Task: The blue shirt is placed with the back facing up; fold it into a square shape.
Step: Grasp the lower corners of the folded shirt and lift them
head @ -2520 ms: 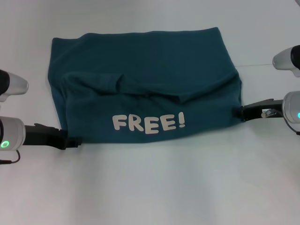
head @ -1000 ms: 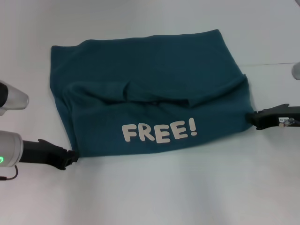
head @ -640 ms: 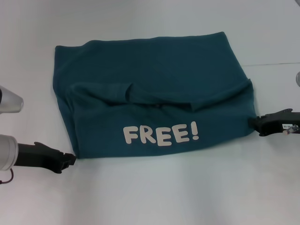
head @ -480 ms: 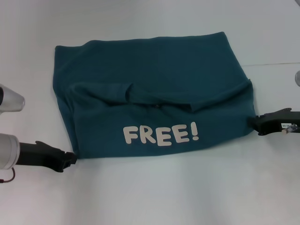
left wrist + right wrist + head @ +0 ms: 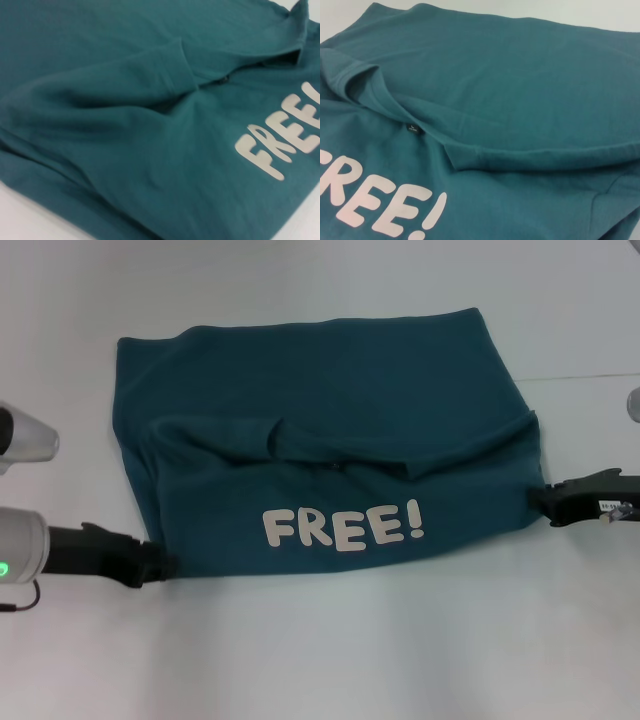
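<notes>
Blue shirt (image 5: 330, 440) lies on the white table (image 5: 320, 660), centre of the head view, folded into a wide rectangle. Near half is doubled over the far half; cream "FREE!" lettering (image 5: 343, 527) faces up on the near layer, reading upright toward the robot. Far layer is plain. The folded-over edge runs as a wavy ridge across the middle, with a loose flap left of centre and a raised lip toward the right side. Left wrist view: ridge and a sleeve-like fold, start of the lettering at one side. Right wrist view: a small dark neck label (image 5: 413, 128) sits at the fold line, just under the overlapping lip.

Left gripper (image 5: 158, 565): low over the table at the shirt's near-left corner, black fingers pointing inward, tips touching the fabric edge. Cannot tell whether the fingers are apart or closed on the cloth.

Right gripper (image 5: 540, 502): at the shirt's right edge, about level with the lettering, tips meeting the fabric. Finger state likewise cannot be told.

A faint seam line (image 5: 580, 377) crosses the table beyond the right gripper.
</notes>
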Controlling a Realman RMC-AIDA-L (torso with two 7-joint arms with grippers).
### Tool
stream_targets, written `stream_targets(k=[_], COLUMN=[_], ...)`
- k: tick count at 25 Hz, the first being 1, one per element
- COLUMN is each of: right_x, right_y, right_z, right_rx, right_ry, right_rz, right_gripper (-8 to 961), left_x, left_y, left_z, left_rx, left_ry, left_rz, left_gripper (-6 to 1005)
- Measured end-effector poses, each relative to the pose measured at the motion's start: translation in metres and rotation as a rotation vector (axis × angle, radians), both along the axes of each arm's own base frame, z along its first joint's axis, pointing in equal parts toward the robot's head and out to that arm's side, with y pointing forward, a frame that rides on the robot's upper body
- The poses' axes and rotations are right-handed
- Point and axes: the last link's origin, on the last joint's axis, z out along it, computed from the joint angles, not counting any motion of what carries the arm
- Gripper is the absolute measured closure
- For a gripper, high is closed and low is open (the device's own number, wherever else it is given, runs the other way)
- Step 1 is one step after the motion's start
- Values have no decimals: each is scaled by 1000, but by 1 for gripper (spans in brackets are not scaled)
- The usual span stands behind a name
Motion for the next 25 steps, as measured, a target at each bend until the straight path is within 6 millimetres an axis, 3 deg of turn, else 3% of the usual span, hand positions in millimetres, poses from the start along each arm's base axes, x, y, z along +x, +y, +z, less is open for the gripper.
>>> stream_targets(k=[5,16,25], right_x=[1,2,2], right_y=[0,2,6], right_z=[-1,-1,-4], right_rx=[0,10,4], right_ry=[1,-1,-3], right_rz=[-3,-7,-8], right_gripper=[917,917,917], left_x=[4,0,-4], left_y=[7,7,5], left_z=[-3,-5,-13], left_rx=[12,12,0], left_ry=[5,14,13], left_rz=[-6,10,22], left_gripper=[604,368,330])
